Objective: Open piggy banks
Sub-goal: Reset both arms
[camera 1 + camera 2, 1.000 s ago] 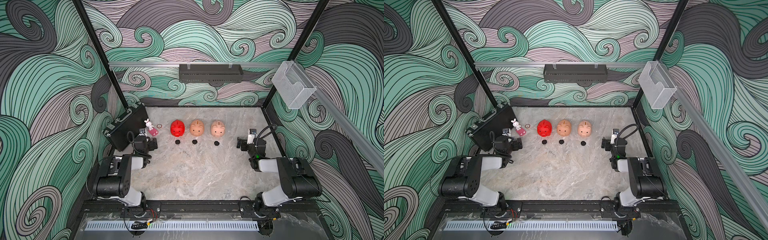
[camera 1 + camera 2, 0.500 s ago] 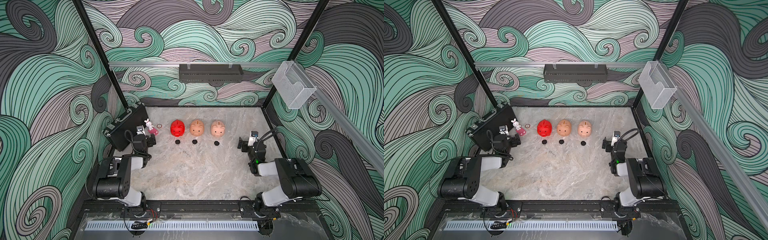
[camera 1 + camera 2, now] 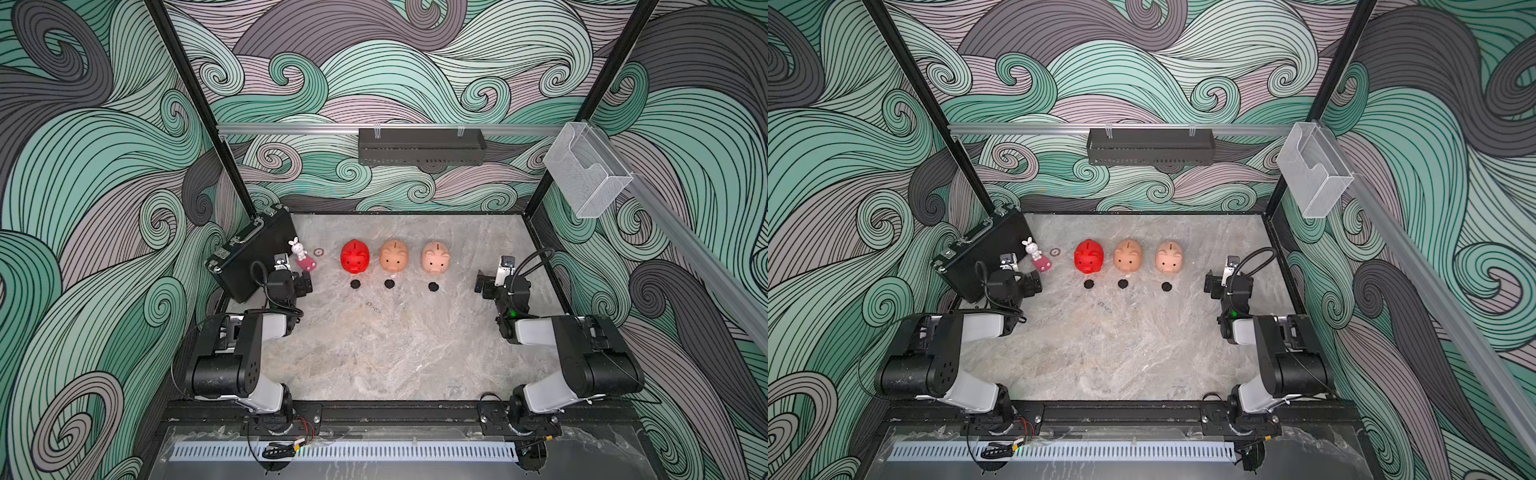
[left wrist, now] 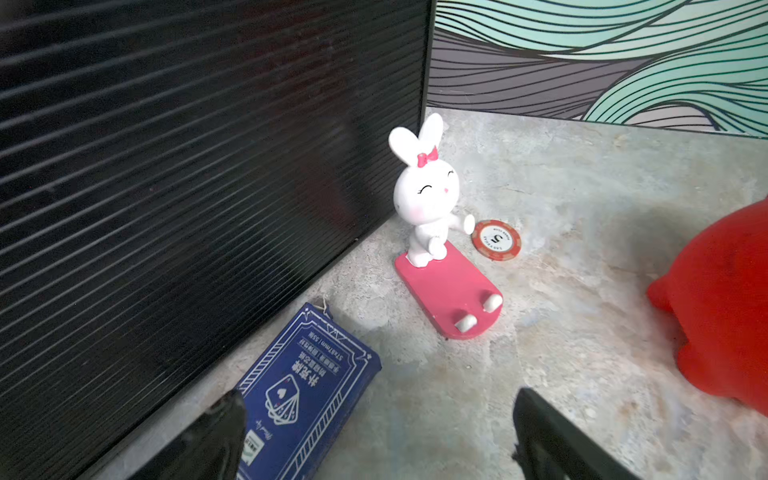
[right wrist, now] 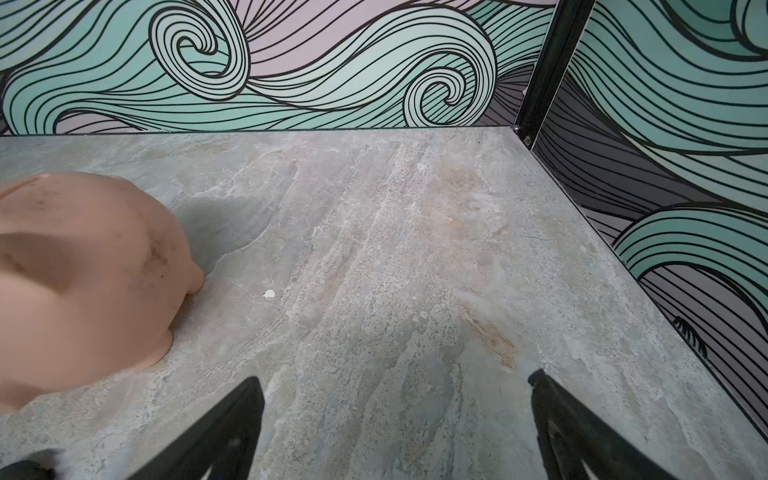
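Note:
Three piggy banks stand in a row on the stone table in both top views: a red one [image 3: 355,257], a peach one [image 3: 393,256] and a pink one [image 3: 435,257]. A black round disc lies on the table in front of each [image 3: 355,284] [image 3: 389,284] [image 3: 433,286]. My left gripper [image 3: 306,283] [image 4: 378,399] is open and empty, left of the red piggy bank [image 4: 727,311] and apart from it. My right gripper [image 3: 483,286] [image 5: 395,378] is open over bare table, right of the pink piggy bank [image 5: 83,282].
A black case [image 3: 253,257] leans at the left wall. Beside it are a white rabbit figurine [image 3: 299,251] on a pink base, a poker chip [image 3: 318,251] and a blue card box [image 4: 307,386] under my left gripper. A black tray [image 3: 419,146] hangs on the back rail.
The left wrist has drifted slightly towards the case. The right arm has barely moved, the piggy banks and discs lie as before, and both grippers stay open.

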Controlling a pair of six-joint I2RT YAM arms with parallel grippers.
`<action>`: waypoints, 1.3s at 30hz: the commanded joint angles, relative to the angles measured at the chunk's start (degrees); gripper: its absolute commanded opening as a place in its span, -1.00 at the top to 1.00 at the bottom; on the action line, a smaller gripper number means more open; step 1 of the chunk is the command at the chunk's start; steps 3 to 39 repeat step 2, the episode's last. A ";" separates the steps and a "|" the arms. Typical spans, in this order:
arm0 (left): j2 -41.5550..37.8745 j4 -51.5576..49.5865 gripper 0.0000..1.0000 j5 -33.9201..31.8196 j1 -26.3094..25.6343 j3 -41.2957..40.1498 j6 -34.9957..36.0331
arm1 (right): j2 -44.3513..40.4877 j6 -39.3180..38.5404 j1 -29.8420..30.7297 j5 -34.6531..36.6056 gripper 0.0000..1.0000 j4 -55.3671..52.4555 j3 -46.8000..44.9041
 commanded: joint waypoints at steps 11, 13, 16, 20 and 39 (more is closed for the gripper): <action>0.43 -0.46 -0.97 -0.81 -0.19 0.52 -0.38 | 0.21 0.18 0.23 -0.06 -0.98 0.09 0.41; 0.43 -0.46 -0.97 -0.81 -0.19 0.52 -0.38 | 0.21 0.18 0.23 -0.06 -0.98 0.09 0.41; 0.43 -0.46 -0.97 -0.81 -0.19 0.52 -0.38 | 0.21 0.18 0.23 -0.06 -0.98 0.09 0.41; 0.43 -0.46 -0.97 -0.81 -0.19 0.52 -0.38 | 0.21 0.18 0.23 -0.06 -0.98 0.09 0.41; 0.43 -0.46 -0.97 -0.81 -0.19 0.52 -0.38 | 0.21 0.18 0.23 -0.06 -0.98 0.09 0.41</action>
